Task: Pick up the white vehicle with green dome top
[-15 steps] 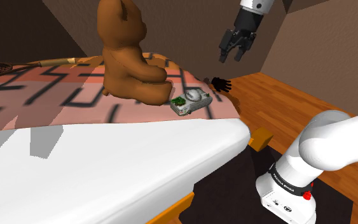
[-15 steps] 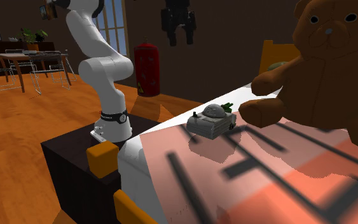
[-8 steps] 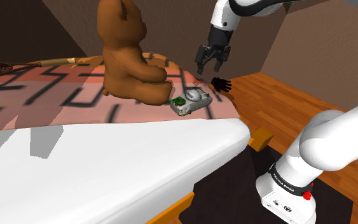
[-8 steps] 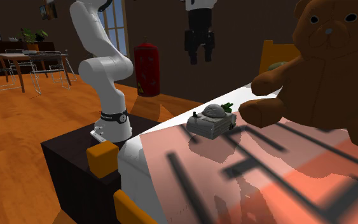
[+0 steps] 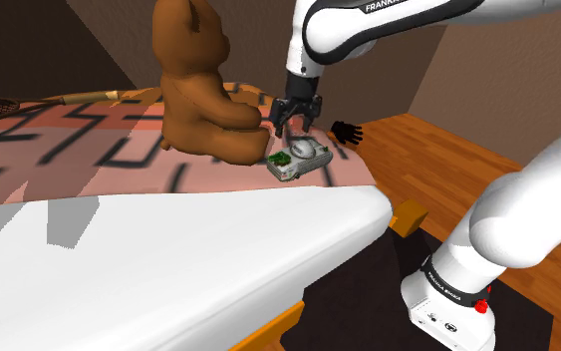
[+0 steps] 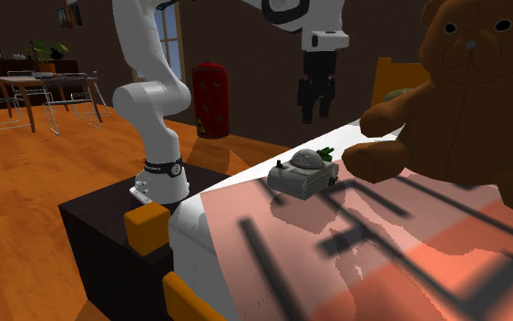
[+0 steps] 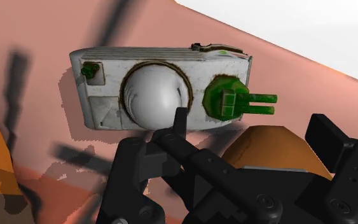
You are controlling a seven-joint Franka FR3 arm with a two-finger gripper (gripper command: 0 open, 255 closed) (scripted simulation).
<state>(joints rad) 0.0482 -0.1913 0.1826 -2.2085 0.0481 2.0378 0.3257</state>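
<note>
Gripper [image 5: 295, 130] has come down and toward the shoulder view's left since half a second ago; it now hangs just above the toy vehicle [image 5: 298, 158], apart from it. The second exterior view shows a clear gap between gripper [image 6: 316, 111] and vehicle [image 6: 303, 172]. Fingers spread, nothing between them, nothing touched. From the wrist, the gripper [image 7: 228, 137] looks down on the vehicle [image 7: 161, 89]: pale grey body, grey dome, green turret with twin barrels. It rests on the pink cover with dark stripes [image 5: 89, 160], near the bed's corner. Readable writing: "FRANKA" on the arm [image 5: 383, 6]. Brown teddy bear [image 5: 196, 85] sits just beside the vehicle, crowding the shoulder view's left side. Small black hand-shaped thing [image 5: 346, 131] lies beyond it.
</note>
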